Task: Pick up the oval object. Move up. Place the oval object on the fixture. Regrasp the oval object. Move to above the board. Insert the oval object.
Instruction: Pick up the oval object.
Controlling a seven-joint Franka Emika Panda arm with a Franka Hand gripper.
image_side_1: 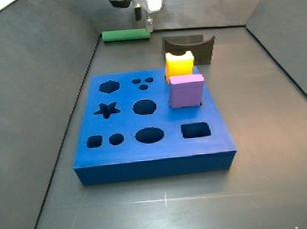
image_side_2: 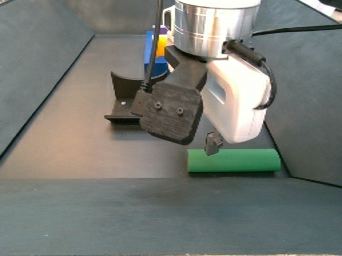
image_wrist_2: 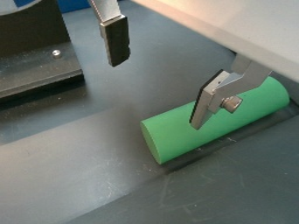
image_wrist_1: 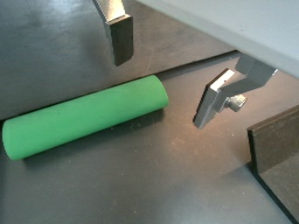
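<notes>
The oval object [image_wrist_1: 87,115] is a bright green smooth peg lying flat on the dark floor near the back wall; it shows in both wrist views and both side views [image_wrist_2: 216,118] [image_side_1: 123,34] [image_side_2: 234,162]. My gripper [image_wrist_1: 167,74] hangs open and empty just above the floor, over one end of the peg, without touching it [image_wrist_2: 163,74] [image_side_2: 210,140]. The dark fixture [image_side_1: 188,46] with its curved notch stands beside the peg, behind the blue board [image_side_1: 150,117].
A yellow block [image_side_1: 180,61] and a purple cube [image_side_1: 187,89] stand in the board's far right holes. Grey walls enclose the floor on the sides and back. The fixture's base plate [image_wrist_2: 35,48] lies close to one finger.
</notes>
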